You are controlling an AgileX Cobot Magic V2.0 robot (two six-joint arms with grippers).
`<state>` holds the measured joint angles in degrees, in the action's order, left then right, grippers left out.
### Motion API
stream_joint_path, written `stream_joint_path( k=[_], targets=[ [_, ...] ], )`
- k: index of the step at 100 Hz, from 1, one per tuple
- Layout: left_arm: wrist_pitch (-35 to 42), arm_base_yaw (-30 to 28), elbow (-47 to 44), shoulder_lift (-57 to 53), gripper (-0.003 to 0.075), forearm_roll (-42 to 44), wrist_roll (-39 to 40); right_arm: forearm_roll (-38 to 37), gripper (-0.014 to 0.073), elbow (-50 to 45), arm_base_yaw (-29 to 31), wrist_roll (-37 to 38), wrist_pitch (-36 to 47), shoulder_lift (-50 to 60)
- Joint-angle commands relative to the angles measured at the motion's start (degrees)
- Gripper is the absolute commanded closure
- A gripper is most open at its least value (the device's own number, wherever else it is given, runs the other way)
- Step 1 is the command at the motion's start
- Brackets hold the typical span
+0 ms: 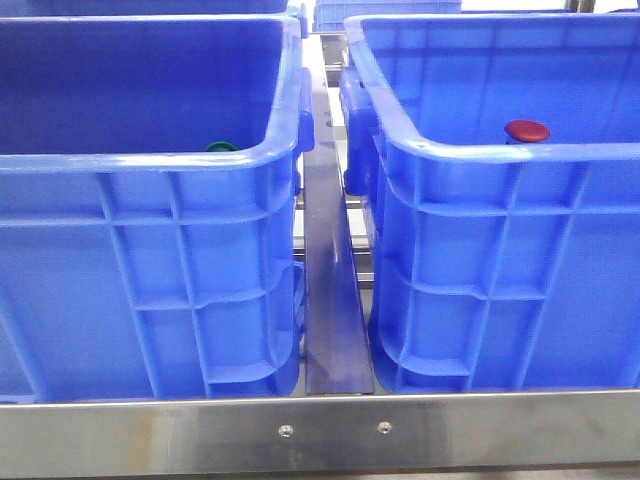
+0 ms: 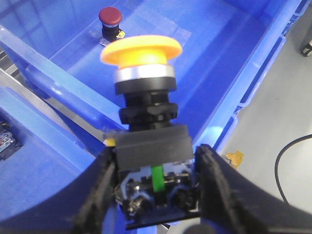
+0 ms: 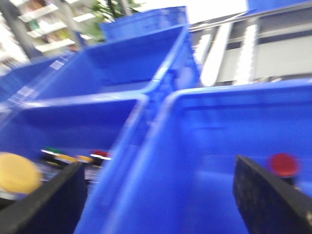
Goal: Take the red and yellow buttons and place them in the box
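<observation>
Front view: both arms unseen; red button (image 1: 527,130) half-hidden behind rim of right box (image 1: 500,150). Yellow button (image 2: 141,51) is clamped at its body by left gripper (image 2: 156,190), cap pointed away from fingers, over box. Right gripper (image 3: 161,195) is blurred, spread wide, nothing held.

Two big blue crates stand side by side, the left crate (image 1: 150,250) and the right box (image 1: 500,260), with one red button (image 1: 527,131) in the right one, one yellow button (image 2: 141,51) clamped between the left arm's fingers, and one green-capped button (image 1: 221,147) peeking over the left rim.
</observation>
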<state>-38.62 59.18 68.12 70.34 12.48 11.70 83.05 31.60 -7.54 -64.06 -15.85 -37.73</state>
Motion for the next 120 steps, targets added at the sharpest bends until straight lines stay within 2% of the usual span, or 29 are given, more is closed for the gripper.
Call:
stream_joint_path(
  k=[1, 8, 28, 51, 98, 109, 120],
  targets=[
    [4.2, 0.4, 1.5, -1.6, 0.0741, 0.5, 0.2, 9.4, -0.0048, 1.5, 0.1, -0.3, -4.2, -0.5],
    [4.2, 0.4, 1.5, -1.6, 0.0741, 0.5, 0.2, 15.5, -0.0048, 1.5, 0.1, 0.2, -9.0, -2.0],
    [4.2, 0.4, 1.5, -1.6, 0.0741, 0.5, 0.2, 25.2, -0.0048, 1.6, 0.1, 3.3, -23.0, -8.7],
    [4.2, 0.4, 1.5, -1.6, 0.0741, 0.5, 0.2, 25.7, -0.0048, 3.5, -0.1, 4.9, -34.9, -18.2],
    [4.2, 0.4, 1.5, -1.6, 0.0741, 0.5, 0.2, 25.7, -0.0046, 12.1, -7.3, 4.5, -36.5, -28.2],
    [4.2, 0.4, 1.5, -1.6, 0.0741, 0.5, 0.2, 25.7, 0.0028, 13.3, -7.9, 4.2, -37.3, -29.4],
    [4.2, 0.4, 1.5, -1.6, 0.0741, 0.5, 0.2, 25.7, 0.0221, 13.5, -7.9, 4.2, -37.5, -29.6]
  ],
)
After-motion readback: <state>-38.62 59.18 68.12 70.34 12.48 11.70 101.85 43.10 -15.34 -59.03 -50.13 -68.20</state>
